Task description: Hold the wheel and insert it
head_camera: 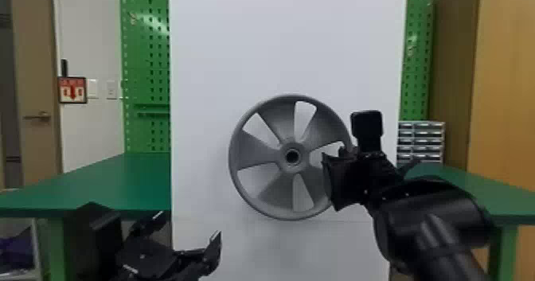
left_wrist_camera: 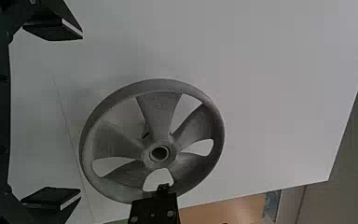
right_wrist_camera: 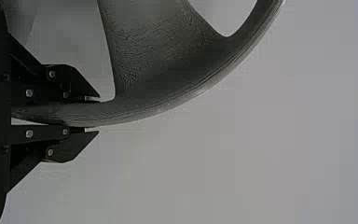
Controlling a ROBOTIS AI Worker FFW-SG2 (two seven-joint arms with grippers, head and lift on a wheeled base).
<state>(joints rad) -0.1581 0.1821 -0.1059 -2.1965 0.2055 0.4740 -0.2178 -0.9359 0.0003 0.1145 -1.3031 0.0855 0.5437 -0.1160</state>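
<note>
The grey spoked wheel (head_camera: 258, 151) is held upright, its round hub facing the head camera, before a white board. At its right rim is my right gripper (head_camera: 343, 151). In the right wrist view the right gripper (right_wrist_camera: 92, 114) is shut on the rim of the wheel (right_wrist_camera: 168, 100), one finger on each side. My left gripper (head_camera: 187, 226) stands open below and left of the wheel, apart from it. In the left wrist view the left gripper (left_wrist_camera: 81, 114) has widely parted fingers with nothing between them, and the wheel (left_wrist_camera: 156, 112) lies beyond.
A tall white board (head_camera: 207, 61) stands behind the wheel. Green tables (head_camera: 131, 180) flank it on both sides, with green pegboards (head_camera: 147, 61) behind. Small drawers (head_camera: 421, 141) and a wooden cabinet (head_camera: 505, 81) stand at the right.
</note>
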